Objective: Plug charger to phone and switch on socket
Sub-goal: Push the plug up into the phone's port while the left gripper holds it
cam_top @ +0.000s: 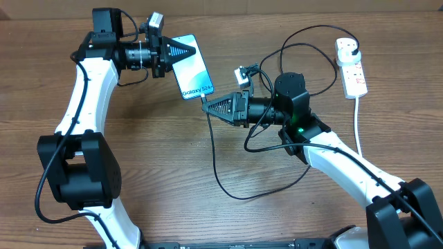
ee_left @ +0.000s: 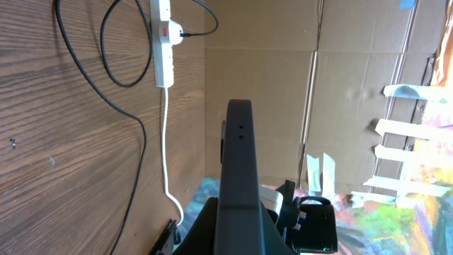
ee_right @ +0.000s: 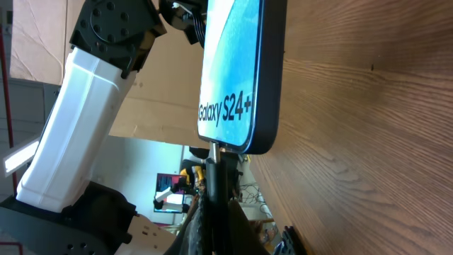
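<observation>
My left gripper [cam_top: 181, 50] is shut on the phone [cam_top: 192, 67], holding it tilted above the table; its blue screen reads "Galaxy S24+". In the left wrist view the phone [ee_left: 239, 163] shows edge-on between the jaws. My right gripper [cam_top: 209, 106] is shut on the charger's black connector [ee_right: 216, 157], whose metal tip meets the phone's [ee_right: 235, 71] bottom edge. The black charger cable [cam_top: 214, 162] loops over the table to its plug in the white socket strip [cam_top: 351, 66], which also shows in the left wrist view [ee_left: 163, 42] with red switch marks.
The socket's thick white cord [cam_top: 358, 124] runs toward the front right beside my right arm. Slack cable loops [cam_top: 304, 41] lie on the wood between the arms and behind my right arm. Cardboard walls [ee_left: 283, 78] stand beyond the table.
</observation>
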Action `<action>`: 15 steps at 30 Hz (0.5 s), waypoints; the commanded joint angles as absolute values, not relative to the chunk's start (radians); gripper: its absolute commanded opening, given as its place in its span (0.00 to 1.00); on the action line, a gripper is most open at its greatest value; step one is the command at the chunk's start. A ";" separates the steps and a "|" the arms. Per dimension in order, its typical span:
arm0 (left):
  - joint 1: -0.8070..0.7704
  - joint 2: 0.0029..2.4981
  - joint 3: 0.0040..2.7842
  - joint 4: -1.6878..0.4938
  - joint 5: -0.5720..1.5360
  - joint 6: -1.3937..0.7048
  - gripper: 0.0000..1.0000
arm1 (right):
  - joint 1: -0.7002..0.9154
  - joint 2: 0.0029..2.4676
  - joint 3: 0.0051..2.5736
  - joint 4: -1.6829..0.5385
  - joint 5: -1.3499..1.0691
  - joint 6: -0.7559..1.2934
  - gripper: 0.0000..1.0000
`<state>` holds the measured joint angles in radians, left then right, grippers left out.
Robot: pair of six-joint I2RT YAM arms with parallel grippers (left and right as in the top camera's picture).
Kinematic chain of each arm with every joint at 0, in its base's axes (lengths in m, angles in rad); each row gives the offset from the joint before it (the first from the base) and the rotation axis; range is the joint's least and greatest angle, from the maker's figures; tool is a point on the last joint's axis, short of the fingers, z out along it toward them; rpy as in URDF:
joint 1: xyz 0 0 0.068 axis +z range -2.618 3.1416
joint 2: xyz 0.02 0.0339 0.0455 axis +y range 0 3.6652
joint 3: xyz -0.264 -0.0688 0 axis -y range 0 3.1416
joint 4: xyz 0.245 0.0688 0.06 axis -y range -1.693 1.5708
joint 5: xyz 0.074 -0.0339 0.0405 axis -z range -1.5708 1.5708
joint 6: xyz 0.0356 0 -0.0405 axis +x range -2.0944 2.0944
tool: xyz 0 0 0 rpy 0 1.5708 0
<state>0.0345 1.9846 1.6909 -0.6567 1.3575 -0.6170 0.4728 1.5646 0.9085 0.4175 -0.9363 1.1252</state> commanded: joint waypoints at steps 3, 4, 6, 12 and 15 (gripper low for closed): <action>0.041 1.986 1.703 -0.653 1.410 -0.615 0.04 | 0.474 1.568 0.904 0.409 -0.944 1.121 0.04; 0.041 1.986 1.703 -0.653 1.410 -0.615 0.04 | 0.476 1.568 0.904 0.409 -0.944 1.120 0.04; 0.041 1.986 1.703 -0.653 1.410 -0.615 0.04 | 0.479 1.568 0.904 0.409 -0.944 1.119 0.04; 0.041 1.986 1.703 -0.653 1.409 -0.615 0.05 | 0.487 1.568 0.904 0.404 -0.945 1.119 0.04; 0.041 1.986 1.703 -0.653 1.407 -0.615 0.04 | 0.489 1.568 0.904 0.402 -0.947 1.119 0.04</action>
<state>0.0349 1.9846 1.6909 -0.6567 1.3598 -0.6182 0.4805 1.5646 0.9081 0.3992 -0.9390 1.1248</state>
